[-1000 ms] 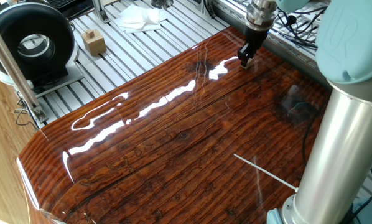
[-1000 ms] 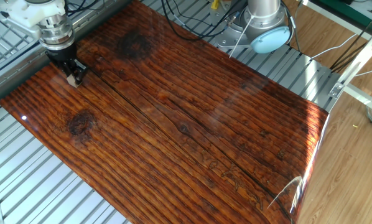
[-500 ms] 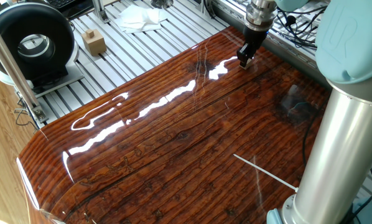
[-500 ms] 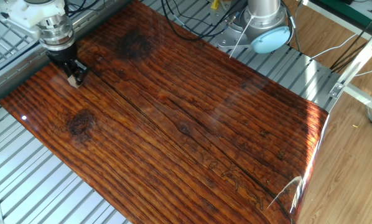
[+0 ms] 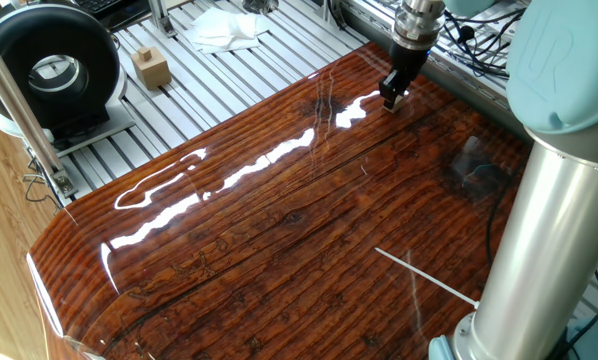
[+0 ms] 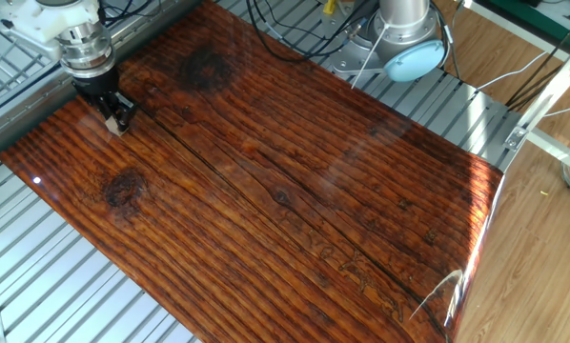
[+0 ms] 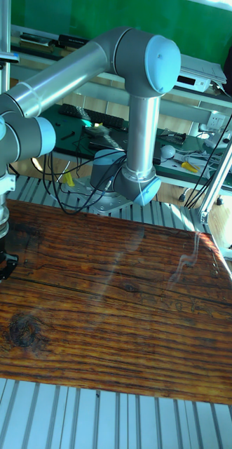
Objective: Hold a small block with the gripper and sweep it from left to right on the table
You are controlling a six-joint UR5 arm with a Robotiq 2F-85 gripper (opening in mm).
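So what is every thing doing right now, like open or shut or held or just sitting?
tool: shut on the small block, tip down at the table.
small block: pinched between the tool's fingers, low at the board near its edge.
table: lying flat, glossy.
larger wooden block: sitting alone on the metal frame, off the board.
white cloth: crumpled, lying on the frame.

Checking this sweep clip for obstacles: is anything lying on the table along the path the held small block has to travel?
Nothing visible does. The gripper holds the small block near one end of the table, and the board ahead carries only wood grain and glare. The larger tan block sits off the board on the aluminium frame.
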